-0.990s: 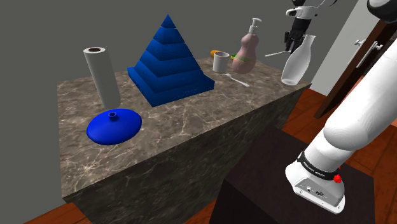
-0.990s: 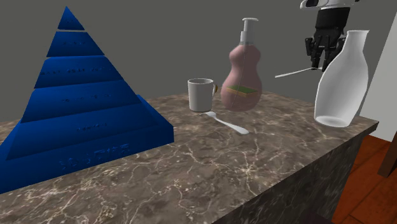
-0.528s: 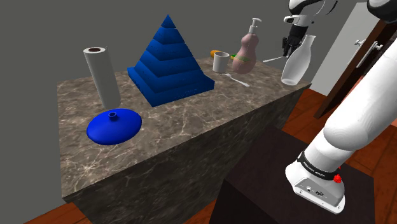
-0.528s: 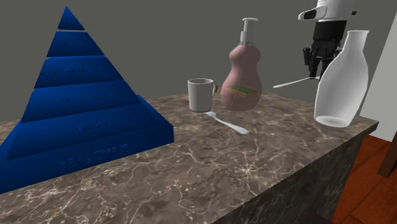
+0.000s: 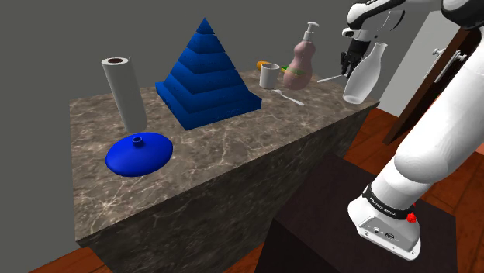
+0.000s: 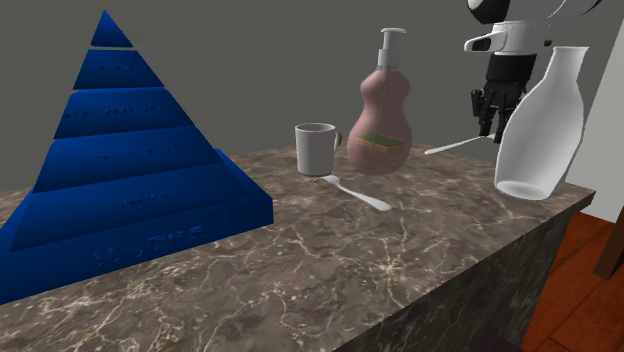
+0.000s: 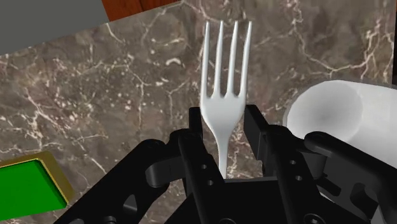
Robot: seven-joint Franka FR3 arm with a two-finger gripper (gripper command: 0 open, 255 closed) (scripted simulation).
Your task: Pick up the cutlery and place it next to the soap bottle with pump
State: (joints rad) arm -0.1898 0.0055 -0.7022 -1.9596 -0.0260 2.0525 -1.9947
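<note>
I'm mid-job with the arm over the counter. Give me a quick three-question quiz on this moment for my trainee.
1. Multiple choice: what does the gripper clasp? A knife, B fork, C ladle.
2. True or false: the spoon lies on the counter close to the white mug.
3. Fill in: in the second exterior view, the fork shows between the soap bottle and the white ____.

Key: 1 B; 2 true; 3 carafe.
</note>
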